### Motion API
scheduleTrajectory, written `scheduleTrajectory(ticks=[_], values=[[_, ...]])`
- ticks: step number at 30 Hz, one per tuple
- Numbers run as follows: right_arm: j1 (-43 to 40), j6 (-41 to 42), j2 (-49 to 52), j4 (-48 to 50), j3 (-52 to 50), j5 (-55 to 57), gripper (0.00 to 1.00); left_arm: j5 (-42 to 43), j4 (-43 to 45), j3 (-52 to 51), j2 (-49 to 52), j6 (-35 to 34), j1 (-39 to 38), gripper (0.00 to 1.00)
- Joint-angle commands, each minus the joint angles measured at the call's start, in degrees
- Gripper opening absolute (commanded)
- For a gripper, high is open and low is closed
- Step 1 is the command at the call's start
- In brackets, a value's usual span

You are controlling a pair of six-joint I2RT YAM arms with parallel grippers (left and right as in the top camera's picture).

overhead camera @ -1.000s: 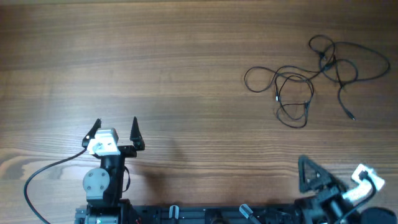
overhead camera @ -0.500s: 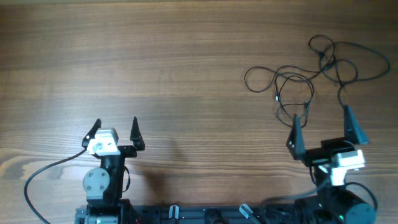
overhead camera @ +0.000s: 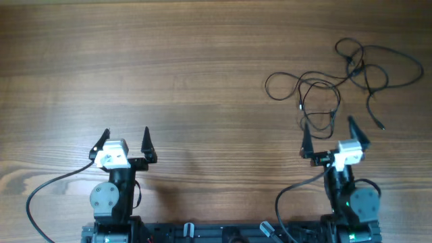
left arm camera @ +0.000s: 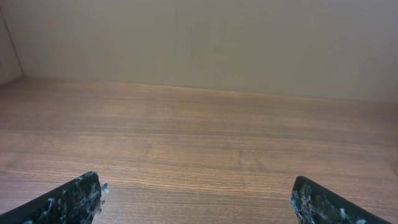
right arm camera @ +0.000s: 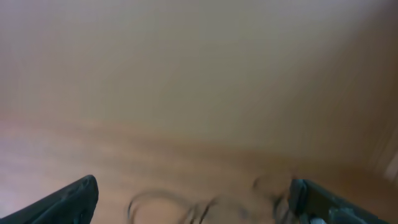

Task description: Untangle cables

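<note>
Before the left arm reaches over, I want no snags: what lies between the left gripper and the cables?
Only bare wooden table, shown in the overhead view, between the open left gripper and the cables.

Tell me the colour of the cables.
The cables are black; the overhead view shows them best.
</note>
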Motion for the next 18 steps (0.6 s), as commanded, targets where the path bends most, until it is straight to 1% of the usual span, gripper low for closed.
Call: scheduleTrajectory(ticks=[1, 5, 10, 18], values=[[-0.52, 2.67, -0.61, -3.76, -0.09, 1.31, 1.00, 0.48, -0.35, -0.11, -0.52, 0.90, -0.28, 1.00], [-1.22, 1.81, -0.61, -3.82, -0.09, 1.38, 1.00, 0.48, -0.35, -0.11, -0.52, 0.90, -0.28, 1.00], [-2.43, 6.43, -0.61, -3.78, -0.09, 1.60, 1.00, 0.48, -0.35, -0.11, -0.52, 0.90, -0.26, 1.00], [-2.54, 6.21, -0.59, -3.69, -0.09, 1.57, 1.00, 0.48, -0.35, -0.11, -0.52, 0.90, -0.28, 1.00]])
